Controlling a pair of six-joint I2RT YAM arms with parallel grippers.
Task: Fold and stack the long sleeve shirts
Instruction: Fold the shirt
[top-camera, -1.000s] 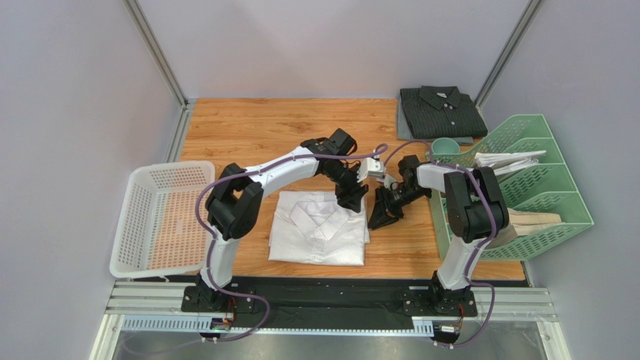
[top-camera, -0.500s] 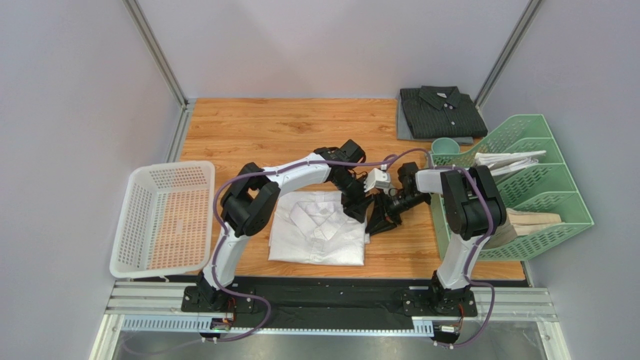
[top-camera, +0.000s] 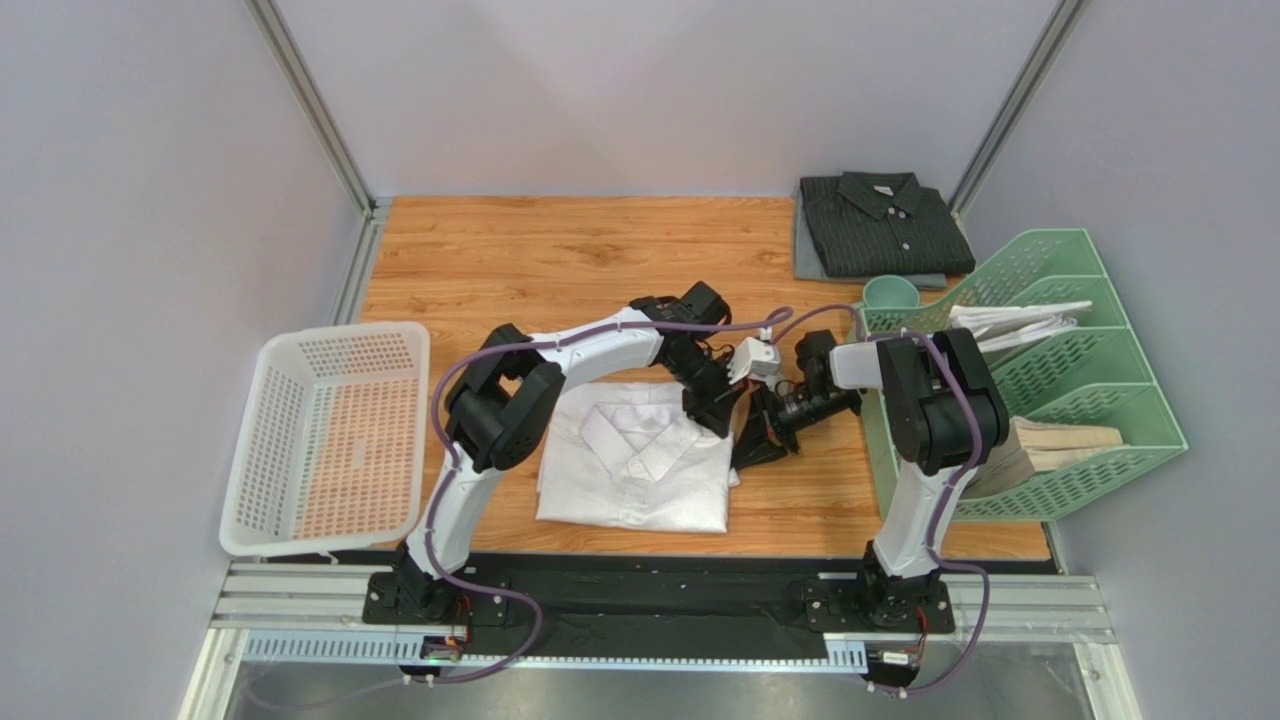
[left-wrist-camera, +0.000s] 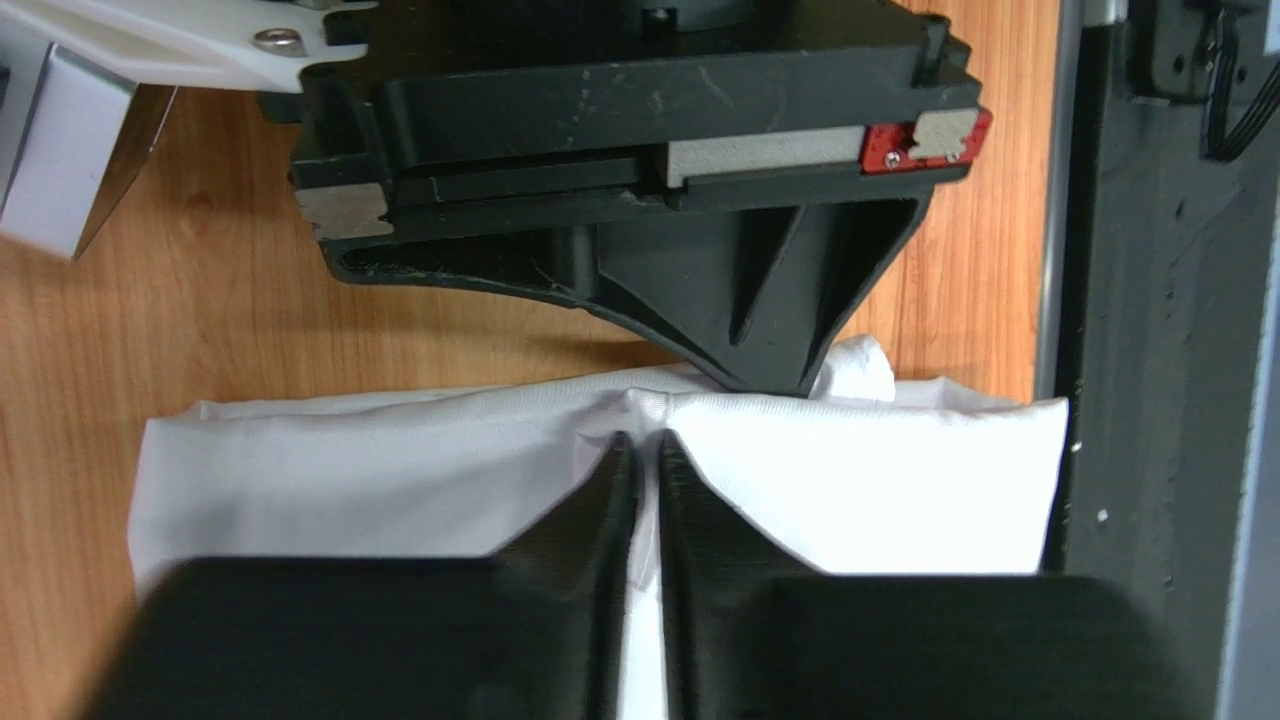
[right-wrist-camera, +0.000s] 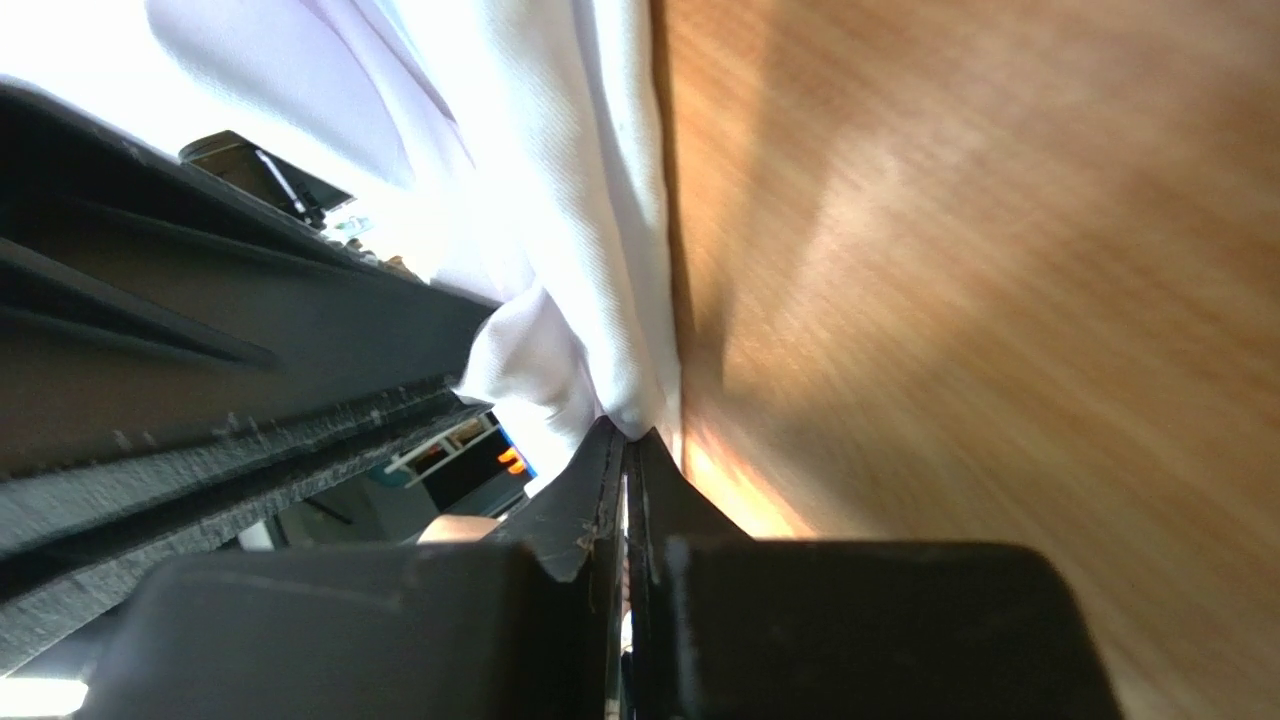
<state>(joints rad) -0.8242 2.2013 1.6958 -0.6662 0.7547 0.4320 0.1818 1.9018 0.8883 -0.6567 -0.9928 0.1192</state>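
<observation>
Step in hand, as we read it: we're still tidying the fold, straightening the right edge.

- white shirt (top-camera: 639, 465) lies folded flat on the worktop (top-camera: 526, 255), collar up. Both tools sit on its right edge.
- left tool (left-wrist-camera: 646, 450): clenched, thin strip of white cloth in the slit between the fingers, so we call it a pinch on the white shirt.
- right tool (right-wrist-camera: 628, 438): clenched at the same edge, just beside the left tool. Cloth gathers up into its tips, so it looks like a pinch on the hem, though we can't see how deep.
- charcoal shirt (top-camera: 879, 225) is folded in the far corner, beyond the right tool and well apart from it. Likely the stack base.

Next move, our call: tug the edge a little toward the back with the shirt still on the table, then open both tools.

Risks:
- both pinches are close together on one edge, so the rest of the shirt lies free and the fold may open.
- the tools are nearly touching, so there's little room to reorient.
- green file rack (top-camera: 1082, 390) with papers (top-camera: 1022, 318) stands right of the right tool.
- white mesh basket (top-camera: 338, 333) is far left of the left tool and out of the way.
</observation>
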